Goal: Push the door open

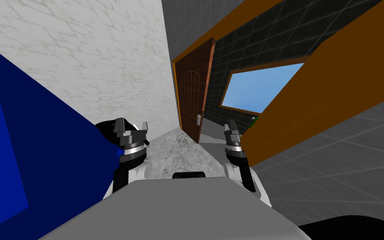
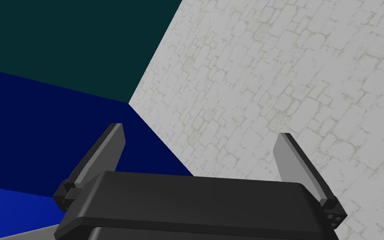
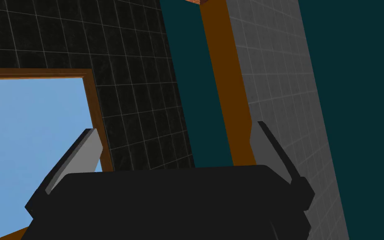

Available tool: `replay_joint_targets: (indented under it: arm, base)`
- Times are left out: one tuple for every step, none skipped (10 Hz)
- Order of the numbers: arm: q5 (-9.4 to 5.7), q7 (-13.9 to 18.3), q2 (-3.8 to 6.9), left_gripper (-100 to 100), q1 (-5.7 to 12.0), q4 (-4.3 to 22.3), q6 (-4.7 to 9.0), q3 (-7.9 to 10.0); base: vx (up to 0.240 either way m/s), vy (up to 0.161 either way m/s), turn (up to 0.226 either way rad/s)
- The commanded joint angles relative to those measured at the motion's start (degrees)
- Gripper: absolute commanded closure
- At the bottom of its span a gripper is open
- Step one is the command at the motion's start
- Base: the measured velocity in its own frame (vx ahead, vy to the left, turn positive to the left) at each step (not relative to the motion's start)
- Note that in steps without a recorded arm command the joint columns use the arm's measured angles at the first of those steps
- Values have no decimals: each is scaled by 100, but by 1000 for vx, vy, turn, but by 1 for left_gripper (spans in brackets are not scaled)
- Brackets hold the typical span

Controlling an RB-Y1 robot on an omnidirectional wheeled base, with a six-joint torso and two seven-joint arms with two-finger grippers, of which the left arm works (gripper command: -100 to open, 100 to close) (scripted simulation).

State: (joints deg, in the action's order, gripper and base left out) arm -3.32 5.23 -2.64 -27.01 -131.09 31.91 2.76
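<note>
— The left tool?
— Fingers apart, just beside the white stone-patterned wall.
— And the reddish-brown panelled wooden door?
— Ajar, well ahead, between both tools.
— The right tool?
— Blades apart too, beside the orange-brown frame.

a white stone-patterned wall runs along the left, with a deep blue surface beside it. pale speckled floor lies ahead. beyond, a dark tiled wall holds a brown-framed window, bright blue.
</note>
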Motion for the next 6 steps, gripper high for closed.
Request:
replay_joint_targets:
  arm:
    - [9,6,39,-100,101,171,-6,-26]
    - [15,9,62,-100,169,285,-10,-43]
    - [21,13,85,-100,237,400,-13,-60]
    - [28,17,108,-100,304,515,-17,-78]
    - [36,22,135,-100,402,680,-23,-103]
    - [45,27,163,-100,500,845,-28,-127]
  base:
    - [23,17,-50]
    - [52,27,-75]
    - [55,32,-59]
    - [57,28,-57]
    - [54,19,-70]
    - [58,22,-82]
